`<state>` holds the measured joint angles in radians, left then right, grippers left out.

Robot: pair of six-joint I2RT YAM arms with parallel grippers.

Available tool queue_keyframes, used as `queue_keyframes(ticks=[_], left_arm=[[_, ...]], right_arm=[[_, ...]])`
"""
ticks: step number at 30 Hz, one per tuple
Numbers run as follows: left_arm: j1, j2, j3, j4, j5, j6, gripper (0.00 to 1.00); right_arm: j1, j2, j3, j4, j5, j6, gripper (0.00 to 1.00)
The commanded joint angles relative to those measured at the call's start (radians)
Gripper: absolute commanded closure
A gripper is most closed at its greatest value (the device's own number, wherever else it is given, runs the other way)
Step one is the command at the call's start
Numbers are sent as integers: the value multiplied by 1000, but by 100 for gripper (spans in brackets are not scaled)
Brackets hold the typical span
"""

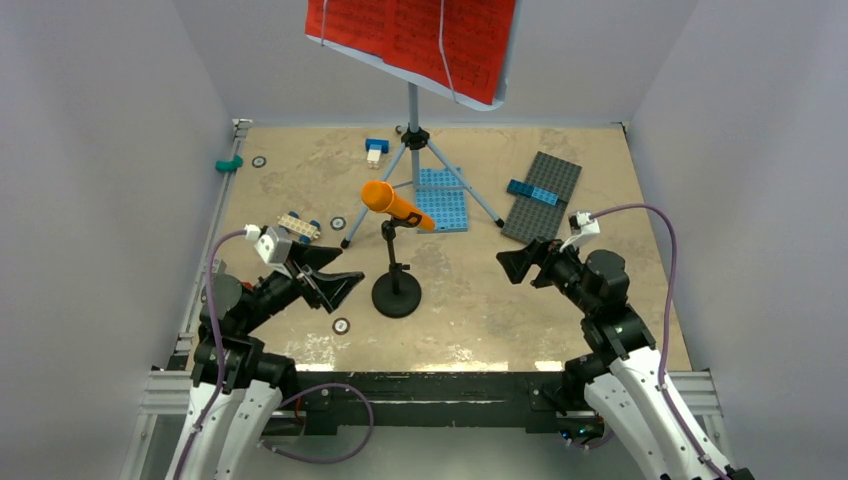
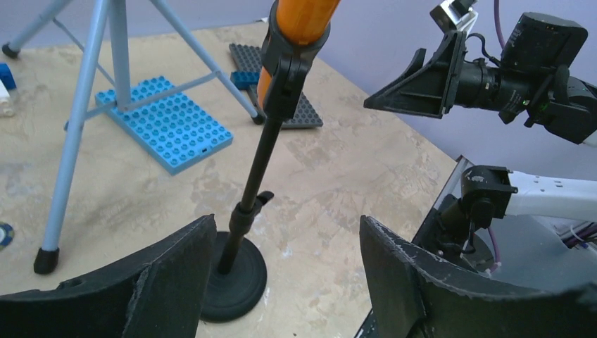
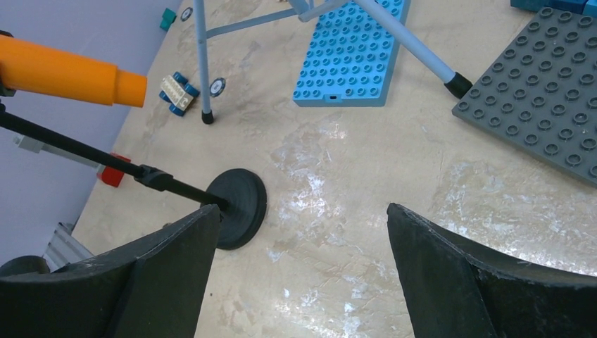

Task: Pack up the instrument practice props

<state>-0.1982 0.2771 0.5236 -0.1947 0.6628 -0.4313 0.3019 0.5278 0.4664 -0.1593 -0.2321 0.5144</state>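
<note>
The orange microphone (image 1: pixel 396 207) is lying tilted in the clip of its short black stand (image 1: pixel 390 255). Its long axis is running from far left to near right, with the rounded head pointing far left and raised. The stand's round base (image 1: pixel 396 296) is resting on the table (image 1: pixel 470 310) in the near middle, between the two arms.

Behind it the music stand (image 1: pixel 413 110) is standing upright at the far middle, its pole vertical. Its grey legs are straddling the blue plate (image 1: pixel 442 198). The red pages (image 1: pixel 410 35) are leaning on its sloped shelf, facing the near side.

The left gripper (image 1: pixel 350 268) is reaching in from the near left, aiming right at the microphone stand. Its fingers are spread wide, short of the base, and are not touching it. The right gripper (image 1: pixel 508 268) is stretching in from the near right, pointing left toward the same stand. Its fingers are likewise spread and holding nothing, well apart from the base.

The grey plate (image 1: pixel 545 195) is lying at the far right, and the little car (image 1: pixel 299 228) is sitting at the left, just beyond the left gripper.
</note>
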Motion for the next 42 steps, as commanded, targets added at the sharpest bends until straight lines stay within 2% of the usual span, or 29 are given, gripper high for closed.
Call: queue_keyframes(ticks=[1,7,15,24,30,38,42], left_arm=[[-19,99,-30,250,28,21,17],[-102,186,-83,417,-40,23,14],[-215,294,-61,459,-125,128,15],[-267,439,-57,554,-220,160,25],[-359,527,-53,635,-294,192,31],[-473,550,-68,676,-454,270,44],[-496,534,-100,721,-524,279,52]], right_arm=[[2,22,26,35,-33,-25,7],[2,75,45,28,-56,-19,8],[2,72,53,31,-61,-28,8],[2,88,52,32,-76,-23,9],[2,92,54,26,-80,-19,9],[2,97,57,20,-82,-20,9],[2,96,52,20,-82,-20,10]])
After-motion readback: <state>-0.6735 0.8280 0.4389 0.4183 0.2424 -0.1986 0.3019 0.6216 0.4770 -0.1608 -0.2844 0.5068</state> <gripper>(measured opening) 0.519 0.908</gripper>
